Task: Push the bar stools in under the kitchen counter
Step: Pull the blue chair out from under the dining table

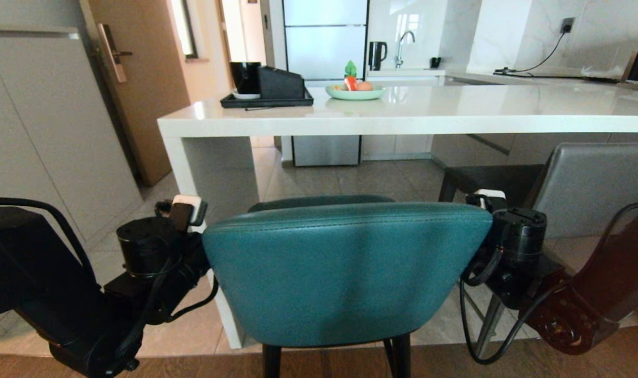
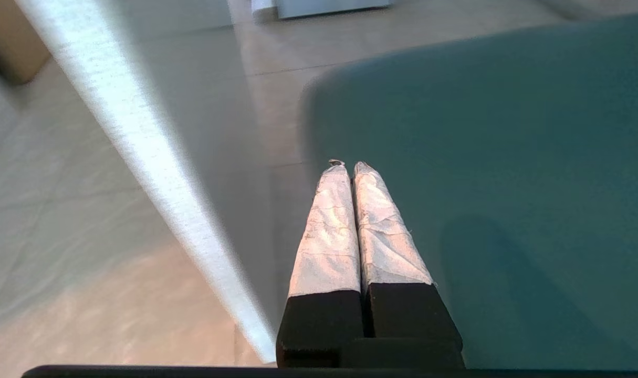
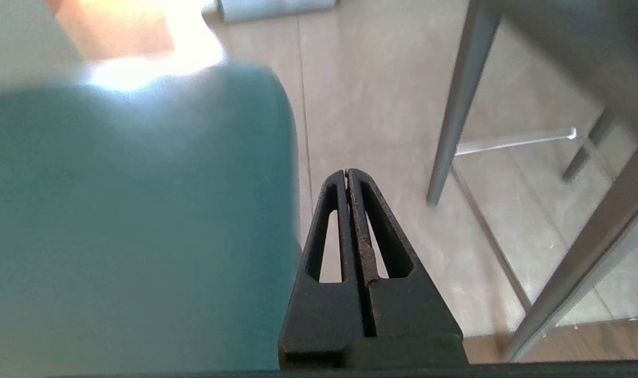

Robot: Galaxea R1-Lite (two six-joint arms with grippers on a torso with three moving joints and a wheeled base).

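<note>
The teal bar stool (image 1: pixel 345 268) stands right in front of me, its rounded back towards me and its seat front level with the kitchen counter's (image 1: pixel 403 118) white side leg. My left gripper (image 1: pixel 188 210) is shut and sits at the left edge of the teal back (image 2: pixel 508 157). Its taped fingertips (image 2: pixel 348 167) are pressed together with nothing between them. My right gripper (image 1: pixel 489 199) is also shut and empty, fingertips (image 3: pixel 347 173) beside the right edge of the teal back (image 3: pixel 140 210). The grey bar stool (image 1: pixel 592 184) stands to the right, partly under the counter, its grey legs (image 3: pixel 455 105) close to my right arm.
On the counter stand a black tray (image 1: pixel 266 100) with a cup and a box, and a green plate (image 1: pixel 355 93) of fruit. A white cabinet (image 1: pixel 45 131) and a wooden door (image 1: pixel 140 79) are at the left. The counter's side leg (image 1: pixel 213 173) is near my left gripper.
</note>
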